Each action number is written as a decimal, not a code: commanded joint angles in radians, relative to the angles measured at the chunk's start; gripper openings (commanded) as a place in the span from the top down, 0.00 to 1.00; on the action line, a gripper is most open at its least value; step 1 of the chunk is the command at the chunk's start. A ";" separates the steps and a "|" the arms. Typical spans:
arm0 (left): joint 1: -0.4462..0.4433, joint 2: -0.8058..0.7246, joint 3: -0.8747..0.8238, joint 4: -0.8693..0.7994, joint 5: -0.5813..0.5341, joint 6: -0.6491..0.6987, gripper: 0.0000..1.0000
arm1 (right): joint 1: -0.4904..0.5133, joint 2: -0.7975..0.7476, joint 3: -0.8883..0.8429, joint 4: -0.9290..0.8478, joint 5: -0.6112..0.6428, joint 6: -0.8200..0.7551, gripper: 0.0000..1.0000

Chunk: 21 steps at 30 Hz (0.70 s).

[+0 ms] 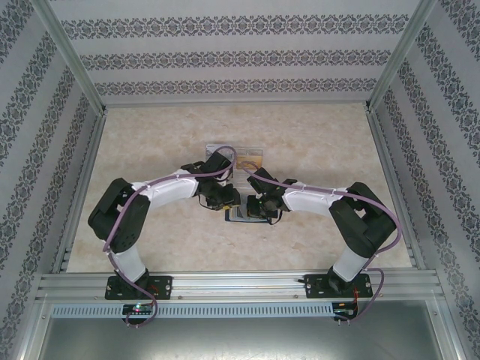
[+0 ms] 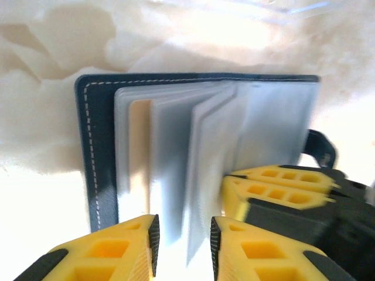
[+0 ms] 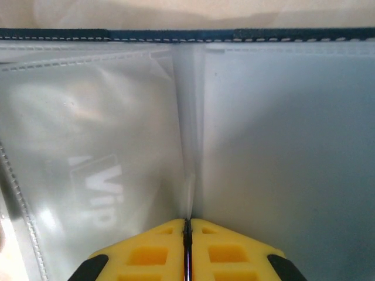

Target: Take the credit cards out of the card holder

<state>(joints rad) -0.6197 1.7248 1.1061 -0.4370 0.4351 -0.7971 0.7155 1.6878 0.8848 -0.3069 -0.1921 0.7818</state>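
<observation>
Here the card holder [image 2: 96,152] lies open on the table [image 1: 150,150] between both arms, its sleeves [image 2: 176,164] fanned upright. The right gripper [image 3: 187,231] is pressed together on the edge of one sleeve [image 3: 190,146]. The left gripper [image 2: 183,234] is spread, straddling another whose length runs straight away from its fingers. A VIP-marked empty sleeve [image 3: 99,193] sits just left of the right pinch.

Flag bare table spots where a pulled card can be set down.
Free: the far-left table between the left rail and the clear box; the far right, box to right rail; the near strip between the arm bases. Crowded: centre, where the left gripper and right gripper meet over the card holder.
</observation>
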 commanded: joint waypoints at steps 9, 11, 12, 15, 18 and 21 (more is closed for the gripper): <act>-0.011 -0.017 -0.040 0.068 0.134 -0.046 0.68 | -0.005 0.015 -0.035 -0.011 0.006 0.013 0.88; -0.014 -0.012 -0.041 0.081 0.140 -0.054 0.68 | -0.005 0.017 -0.034 -0.011 0.006 0.012 0.88; -0.015 -0.007 -0.038 0.079 0.136 -0.055 0.68 | -0.005 0.015 -0.035 -0.011 0.005 0.014 0.88; -0.015 0.015 -0.036 0.065 0.131 -0.057 0.68 | -0.005 0.016 -0.037 -0.010 0.005 0.014 0.88; -0.016 0.037 -0.043 0.093 0.154 -0.072 0.69 | -0.005 0.013 -0.038 -0.011 0.007 0.014 0.88; -0.017 0.046 -0.043 0.101 0.153 -0.074 0.69 | -0.005 0.011 -0.039 -0.011 0.008 0.016 0.88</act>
<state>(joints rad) -0.6228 1.7573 1.0744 -0.3672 0.5694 -0.8497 0.7155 1.6848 0.8783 -0.2985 -0.1925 0.7826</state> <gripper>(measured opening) 0.308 0.116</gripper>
